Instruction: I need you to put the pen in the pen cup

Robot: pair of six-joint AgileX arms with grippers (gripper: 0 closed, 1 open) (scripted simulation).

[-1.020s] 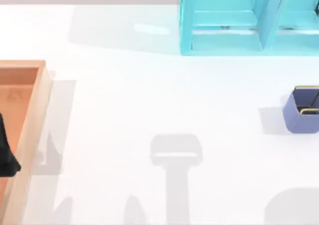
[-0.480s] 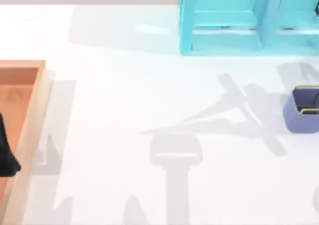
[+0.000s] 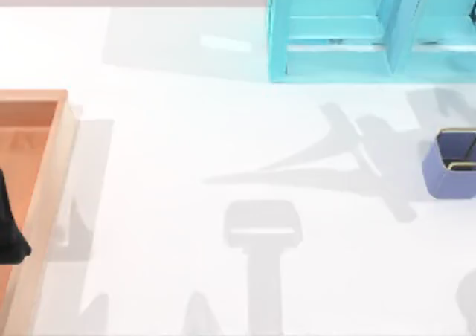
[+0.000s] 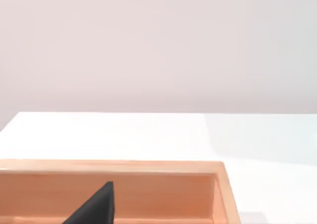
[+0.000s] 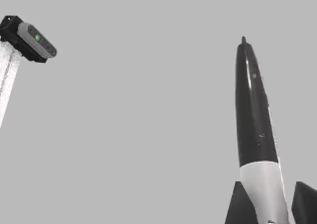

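The pen (image 5: pixel 252 115) is black with a white-grey band and stands between the two dark fingers of my right gripper (image 5: pixel 270 211), tip pointing away against a plain grey background. That gripper is shut on it. The pen cup (image 3: pixel 446 176), small, periwinkle-blue and gold-rimmed, sits at the table's right edge in the top view. A long crossed shadow lies on the table just left of the cup. My left gripper (image 3: pixel 9 228) is parked at the far left over the orange tray (image 3: pixel 52 172), and one dark finger (image 4: pixel 96 206) pokes into the left wrist view.
A large turquoise shelf unit (image 3: pixel 357 31) stands at the back right, behind the cup. The orange wooden tray (image 4: pixel 148 167) takes up the left edge. A camera on a pole (image 5: pixel 29 38) appears in the right wrist view. White tabletop stretches between tray and cup.
A crossed arm-and-pen shadow has appeared on the table left of the cup and shifted slightly. The dark shadow at the bottom right has shrunk. The left gripper has stayed still.
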